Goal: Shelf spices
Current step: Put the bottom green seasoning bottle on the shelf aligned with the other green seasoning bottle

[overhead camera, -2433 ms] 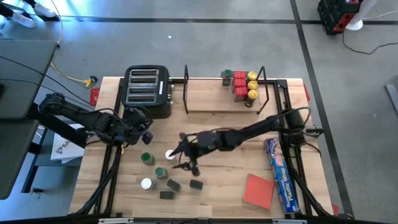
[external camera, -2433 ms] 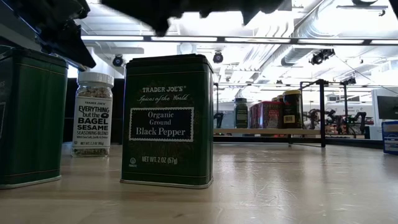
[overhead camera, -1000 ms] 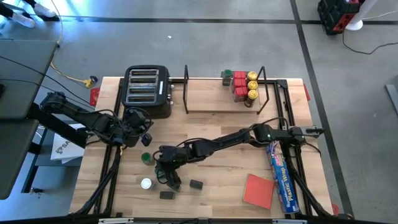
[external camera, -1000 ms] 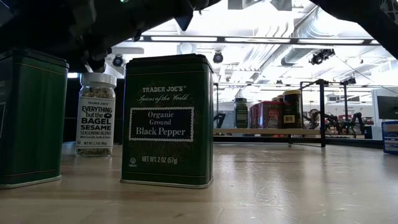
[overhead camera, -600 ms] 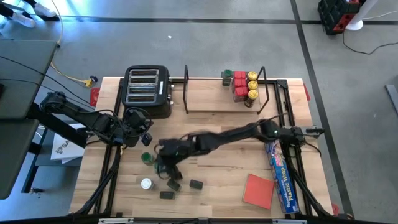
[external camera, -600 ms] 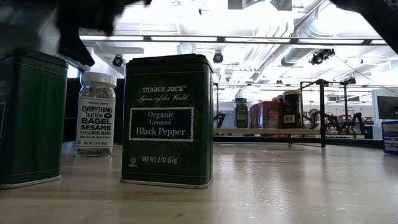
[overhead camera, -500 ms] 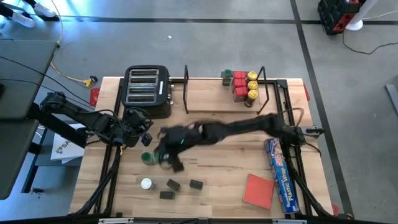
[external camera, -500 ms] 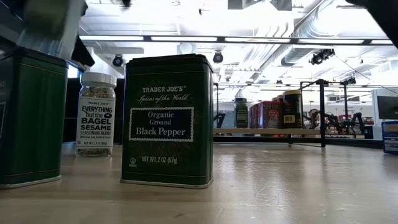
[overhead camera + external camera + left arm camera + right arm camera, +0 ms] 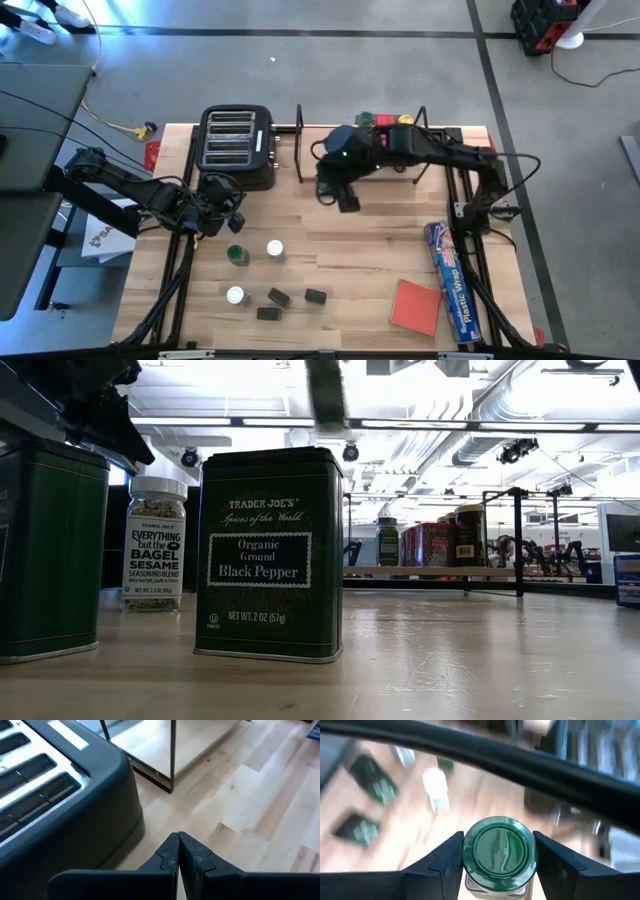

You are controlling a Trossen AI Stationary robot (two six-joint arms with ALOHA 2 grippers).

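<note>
Gripping a green-lid jar (image 9: 499, 851), right gripper (image 9: 338, 193) jaws clenched on it above shelf (image 9: 330, 172) near edge; left gripper (image 9: 179, 851) jaws pressed together, empty, beside toaster (image 9: 237, 146); other spices (image 9: 274, 250) on tabletop (image 9: 370, 260)

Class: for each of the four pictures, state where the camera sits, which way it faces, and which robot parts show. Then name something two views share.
High view: overhead, facing down on the wooden table; both arms.
Low view: table height, facing across past the green black-pepper tin; dark arm parts above.
Left wrist view: facing the black slotted toaster; left gripper shut.
Right wrist view: right gripper clamps a green-lidded glass jar.
Shared: toaster, high and left wrist views.
</note>
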